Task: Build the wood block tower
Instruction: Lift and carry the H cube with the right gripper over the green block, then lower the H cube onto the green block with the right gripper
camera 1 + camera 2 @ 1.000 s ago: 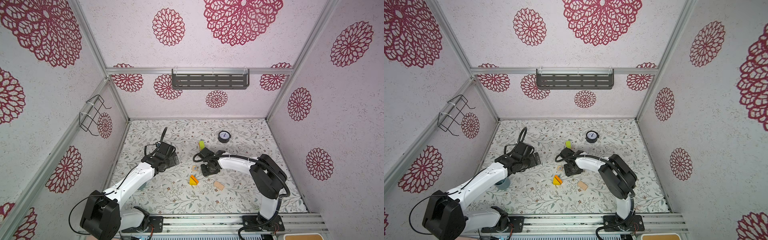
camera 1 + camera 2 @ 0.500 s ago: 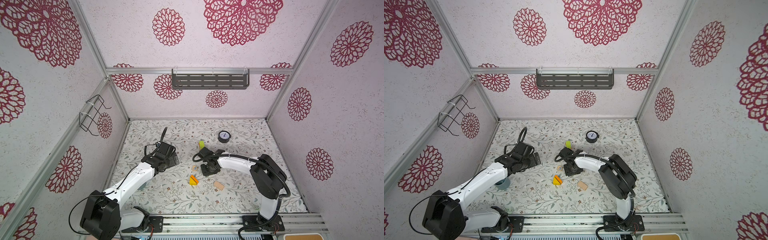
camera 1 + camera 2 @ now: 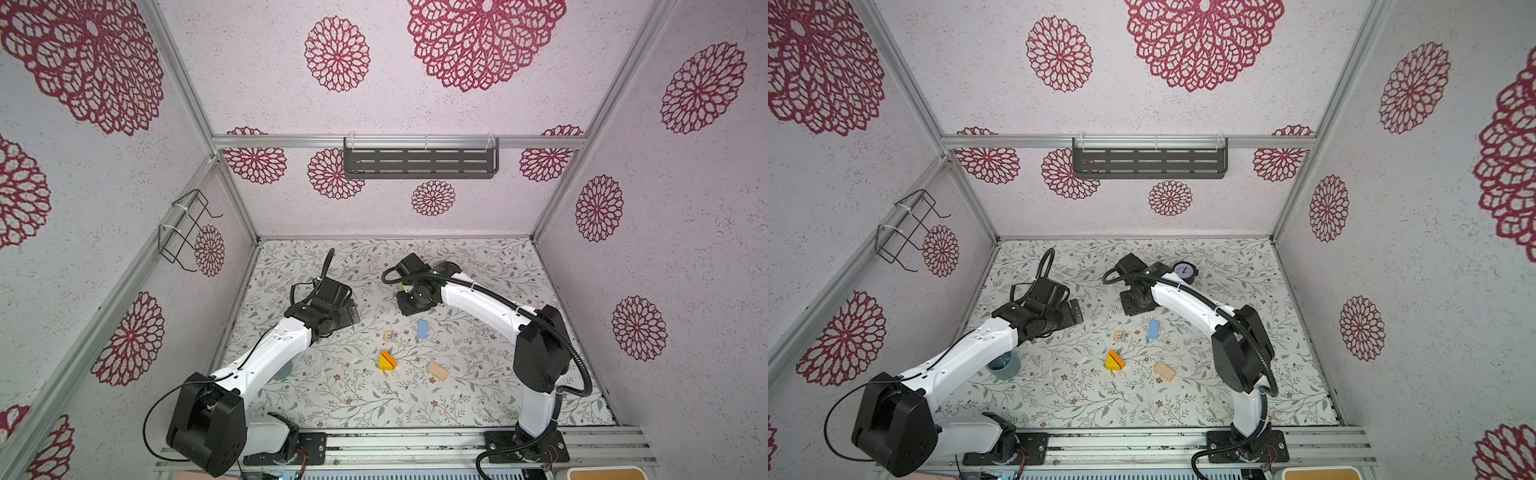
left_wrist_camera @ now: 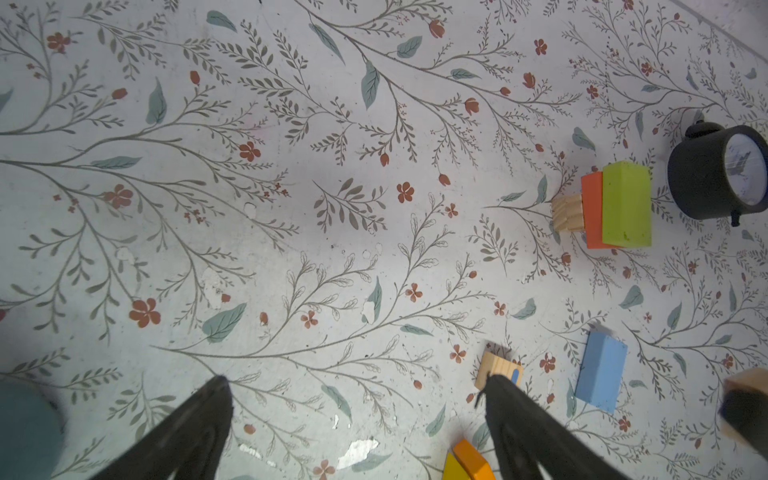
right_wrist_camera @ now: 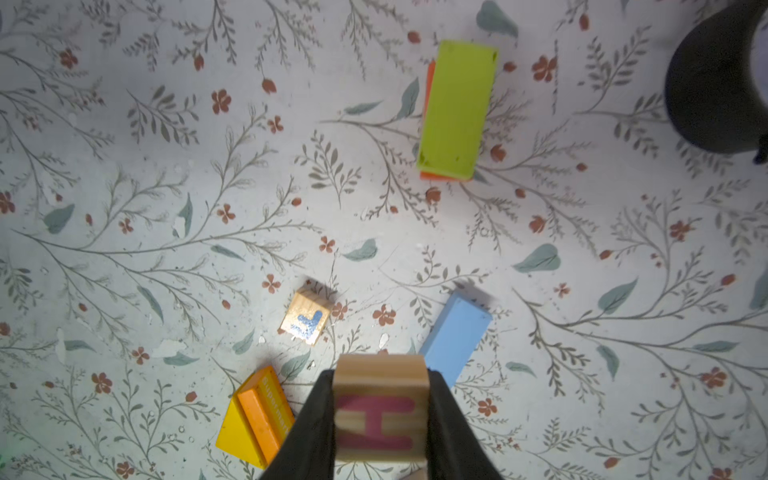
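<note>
Right gripper (image 5: 380, 374) has its jaws pinched onto the H cube (image 5: 380, 415), a natural-wood block with a pink letter on its face, one black finger flat on each side. It is carried above the loose pieces, and its edge hides a corner of the blue block (image 5: 455, 332).

The tower (image 4: 615, 208) stands toward the far edge of the desk (image 3: 478, 399), about midway along it and just beside the round black clock (image 4: 719, 172). It is three high: a green block (image 5: 455, 110) on top, an orange-red block (image 4: 592, 210) under it, and a plain wood cube (image 4: 567, 212) at the base. From the right wrist camera the tower sits ahead of the jaws and well apart from the held cube. In a top view the right arm's head covers nearly all of it, with only a sliver of colour (image 3: 400, 286) showing.

Left gripper (image 4: 356, 380) hangs with its jaws spread wide and only flowered desk between them. One fingertip (image 4: 492, 380) overlaps the edge of the letter cube (image 4: 496, 368) in its camera. I cannot tell whether they touch.

The letter cube, the blue block, the yellow and orange wedges (image 3: 387, 360) and a tan brick (image 3: 437, 371) are scattered mid-desk. A teal cup (image 3: 1004, 365) sits near the left edge, half under the left arm.
</note>
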### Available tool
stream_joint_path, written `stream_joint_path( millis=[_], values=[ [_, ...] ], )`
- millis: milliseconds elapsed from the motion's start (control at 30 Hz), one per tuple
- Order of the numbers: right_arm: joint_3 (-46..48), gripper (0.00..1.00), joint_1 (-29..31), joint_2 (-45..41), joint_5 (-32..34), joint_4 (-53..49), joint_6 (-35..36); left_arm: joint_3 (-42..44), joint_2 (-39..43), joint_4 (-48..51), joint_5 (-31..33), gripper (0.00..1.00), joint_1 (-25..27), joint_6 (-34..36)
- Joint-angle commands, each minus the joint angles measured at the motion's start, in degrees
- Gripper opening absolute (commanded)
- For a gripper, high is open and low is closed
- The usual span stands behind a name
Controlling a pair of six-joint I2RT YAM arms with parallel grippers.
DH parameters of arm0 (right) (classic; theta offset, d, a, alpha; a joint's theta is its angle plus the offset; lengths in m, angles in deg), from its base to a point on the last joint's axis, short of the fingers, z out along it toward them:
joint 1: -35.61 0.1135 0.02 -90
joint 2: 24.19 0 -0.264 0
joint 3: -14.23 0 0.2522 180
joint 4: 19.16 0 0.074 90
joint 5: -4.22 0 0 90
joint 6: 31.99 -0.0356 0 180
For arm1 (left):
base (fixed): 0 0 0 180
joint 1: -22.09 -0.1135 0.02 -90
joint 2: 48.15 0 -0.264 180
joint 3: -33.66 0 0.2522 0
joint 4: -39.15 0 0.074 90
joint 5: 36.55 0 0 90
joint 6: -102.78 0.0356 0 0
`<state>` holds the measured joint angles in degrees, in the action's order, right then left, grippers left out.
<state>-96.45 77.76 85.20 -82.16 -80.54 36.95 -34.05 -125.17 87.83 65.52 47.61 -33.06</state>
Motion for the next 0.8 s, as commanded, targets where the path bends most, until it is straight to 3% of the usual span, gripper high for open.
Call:
stream_joint_path(
  millis=[0, 433, 767],
  values=[
    [-5.16, 0.3, -2.4, 3.48, -0.82, -4.62, 2.41, -0.32, -1.19, -0.9, 0.04, 0.97, -0.46, -0.02],
    [-24.11, 0.31, -5.76, 16.06, -1.22, -9.59, 3.57, 2.31, -2.96, -3.63, -0.3, 0.98, -0.21, -0.76],
    [-31.45, 0.31, -6.62, 21.89, -1.82, -10.84, 2.98, 2.91, -3.05, -4.16, -0.51, 0.97, -0.21, 0.13]
  ],
)
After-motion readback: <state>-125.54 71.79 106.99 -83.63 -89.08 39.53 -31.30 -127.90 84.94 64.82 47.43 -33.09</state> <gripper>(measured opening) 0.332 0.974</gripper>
